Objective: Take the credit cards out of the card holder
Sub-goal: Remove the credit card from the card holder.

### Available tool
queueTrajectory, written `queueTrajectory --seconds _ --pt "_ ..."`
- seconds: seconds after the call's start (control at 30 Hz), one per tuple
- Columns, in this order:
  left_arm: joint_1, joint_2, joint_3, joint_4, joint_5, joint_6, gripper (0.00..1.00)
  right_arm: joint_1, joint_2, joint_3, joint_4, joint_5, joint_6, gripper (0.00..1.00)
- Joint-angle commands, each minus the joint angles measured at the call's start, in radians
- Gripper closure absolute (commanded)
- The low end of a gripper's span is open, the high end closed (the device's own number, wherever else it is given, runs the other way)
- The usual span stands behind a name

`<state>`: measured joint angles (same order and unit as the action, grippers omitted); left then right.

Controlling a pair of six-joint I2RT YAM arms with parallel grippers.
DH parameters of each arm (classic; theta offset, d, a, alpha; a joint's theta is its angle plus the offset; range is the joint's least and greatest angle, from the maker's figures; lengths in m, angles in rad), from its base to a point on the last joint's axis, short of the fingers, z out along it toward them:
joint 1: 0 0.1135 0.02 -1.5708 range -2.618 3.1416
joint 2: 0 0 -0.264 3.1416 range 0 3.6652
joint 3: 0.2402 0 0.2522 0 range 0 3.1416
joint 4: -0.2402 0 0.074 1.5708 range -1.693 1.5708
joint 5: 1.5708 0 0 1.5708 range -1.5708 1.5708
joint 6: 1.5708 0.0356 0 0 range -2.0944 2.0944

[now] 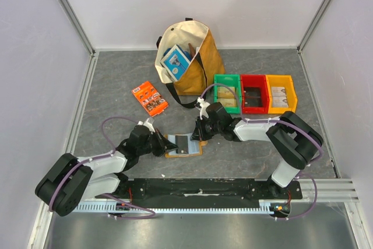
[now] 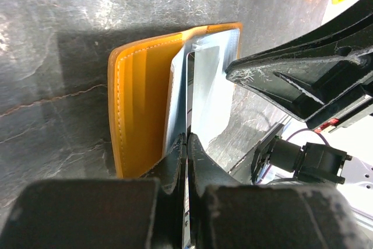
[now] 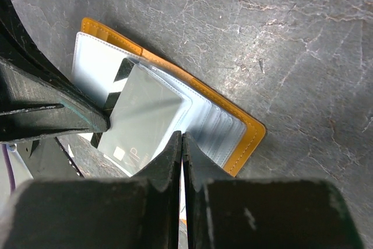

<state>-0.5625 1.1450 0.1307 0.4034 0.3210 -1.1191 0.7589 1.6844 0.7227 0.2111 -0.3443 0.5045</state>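
The orange-tan card holder (image 1: 193, 151) lies open on the grey table between my two grippers, with a dark card (image 1: 182, 143) showing at its middle. My left gripper (image 1: 165, 143) is at its left edge. In the left wrist view that gripper (image 2: 187, 137) is shut on the thin pale blue-grey inner leaf of the holder (image 2: 140, 97). My right gripper (image 1: 201, 137) is at the holder's right side. Seen from the right wrist, it (image 3: 182, 136) is shut at the clear pale-blue sleeves beside a pale grey card (image 3: 143, 115) that lies in the holder (image 3: 252, 138). A black card corner (image 3: 123, 69) shows behind the pale card.
A tan tote bag (image 1: 201, 65) holding a blue-and-white box (image 1: 175, 62) stands at the back. An orange printed packet (image 1: 150, 98) lies to the left. Green (image 1: 218, 93), red (image 1: 253, 78) and yellow (image 1: 281, 78) bins sit in a row behind the right arm. Walls enclose the table.
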Motion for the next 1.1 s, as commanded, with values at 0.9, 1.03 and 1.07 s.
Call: queueTrajectory --seconds 0.9,1.03,1.07 --pt "-0.005 0.094 0.007 0.083 0.009 -0.051 0.98 0.017 -0.008 -0.035 0.076 -0.122 0.106 0.79" --pt "-0.005 0.090 0.000 0.087 0.006 -0.061 0.98 0.017 0.020 -0.051 0.060 -0.107 0.106 0.80" --pt "-0.007 0.088 -0.005 0.091 0.006 -0.062 0.98 0.016 0.026 -0.055 0.057 -0.104 0.106 0.81"
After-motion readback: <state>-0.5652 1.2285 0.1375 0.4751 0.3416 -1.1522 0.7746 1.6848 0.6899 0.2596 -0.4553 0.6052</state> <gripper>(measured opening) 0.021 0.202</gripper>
